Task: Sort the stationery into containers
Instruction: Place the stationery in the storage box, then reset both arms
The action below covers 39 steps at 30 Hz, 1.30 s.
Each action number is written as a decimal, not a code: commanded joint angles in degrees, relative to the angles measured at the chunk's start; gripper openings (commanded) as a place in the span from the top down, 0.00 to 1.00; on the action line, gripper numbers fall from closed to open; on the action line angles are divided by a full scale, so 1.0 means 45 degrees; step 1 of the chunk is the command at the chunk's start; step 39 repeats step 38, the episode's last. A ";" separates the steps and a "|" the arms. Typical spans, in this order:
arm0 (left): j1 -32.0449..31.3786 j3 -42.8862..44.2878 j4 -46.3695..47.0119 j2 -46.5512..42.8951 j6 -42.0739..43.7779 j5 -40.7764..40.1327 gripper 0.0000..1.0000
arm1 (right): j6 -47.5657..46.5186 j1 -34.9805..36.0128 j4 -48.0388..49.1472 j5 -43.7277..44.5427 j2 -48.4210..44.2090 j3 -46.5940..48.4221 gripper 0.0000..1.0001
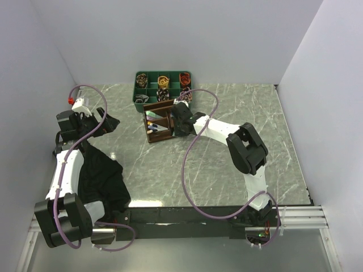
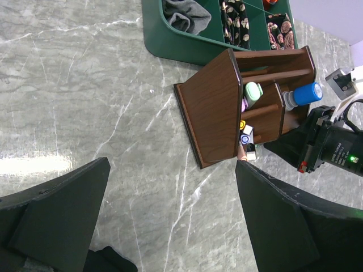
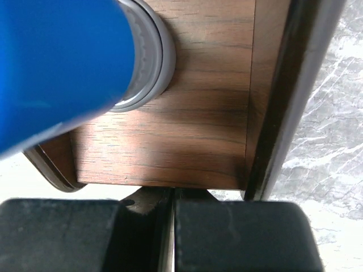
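The right gripper point(image 3: 172, 211) has its jaws pressed together with only a thin seam between the pads and nothing caught in it. Just beyond its tips lies the wood floor of one compartment of the brown organiser point(image 2: 211, 107). Up and to the left of the tips, the blue-capped cylinder point(image 3: 59, 62) fills the corner of the right wrist view. It is so close that it is blurred and cut off by the frame; only its grey collar shows against the wood, and how it sits cannot be told from there. A dark compartment wall runs along the right-finger side, with the marble table point(image 1: 238, 113) past it. The left gripper point(image 2: 172, 168) hangs with its jaws wide apart and nothing between them. The organiser stands ahead of the left gripper's jaws, toward the right finger and well clear of both, with its broad plain wall turned their way. That wall hides most of the compartments. Past its edge show a mint-green clip point(image 2: 253, 90) and the ends of a few pens point(image 2: 245, 135), small but of different colours. The green tray point(image 2: 187, 42) beyond the organiser is cut off at the top. From above, the right gripper's body covers the organiser's right end, and a dark cloth point(image 1: 105, 175) hides part of the left arm.
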 commanded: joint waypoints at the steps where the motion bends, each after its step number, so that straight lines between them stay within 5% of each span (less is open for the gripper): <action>1: 0.0055 0.0172 0.0303 0.0010 -0.0053 0.0250 0.00 | -0.0385 -0.0112 0.0549 0.0346 -0.0331 0.0456 1.00; 3: 0.0074 0.0406 0.0011 0.0009 0.0024 0.0289 0.01 | -0.0483 -0.0092 0.0452 -0.0395 -0.0663 0.0281 0.98; 7: 0.0074 0.1030 -0.0927 -0.0049 0.0473 0.0309 0.01 | -0.1009 0.0181 0.0236 -0.1333 -0.2435 -0.0596 0.55; 11: 0.0016 0.1558 -0.1494 0.0029 0.1078 -0.0178 0.01 | -0.0933 0.0220 0.0801 -0.2194 -0.4605 -0.2643 0.29; 13: -0.0003 0.1637 -0.1534 0.0048 0.1196 -0.0335 0.01 | -0.0836 0.0181 0.1190 -0.2020 -0.5910 -0.3349 0.00; 20: -0.0062 0.1910 -0.1514 0.0341 0.1528 -0.1096 0.00 | -0.1849 -0.0657 0.1447 -0.0184 -0.8670 -0.5556 0.00; 26: 0.0055 0.2534 -0.1845 0.0829 0.1763 -0.1780 0.01 | -0.2689 -0.2590 0.1252 0.0031 -1.0291 -0.6300 0.00; 39: -0.0101 0.3434 -0.1709 0.1806 0.1704 -0.1937 0.01 | -0.3726 -0.3880 0.1056 0.0384 -1.3554 -0.8411 0.00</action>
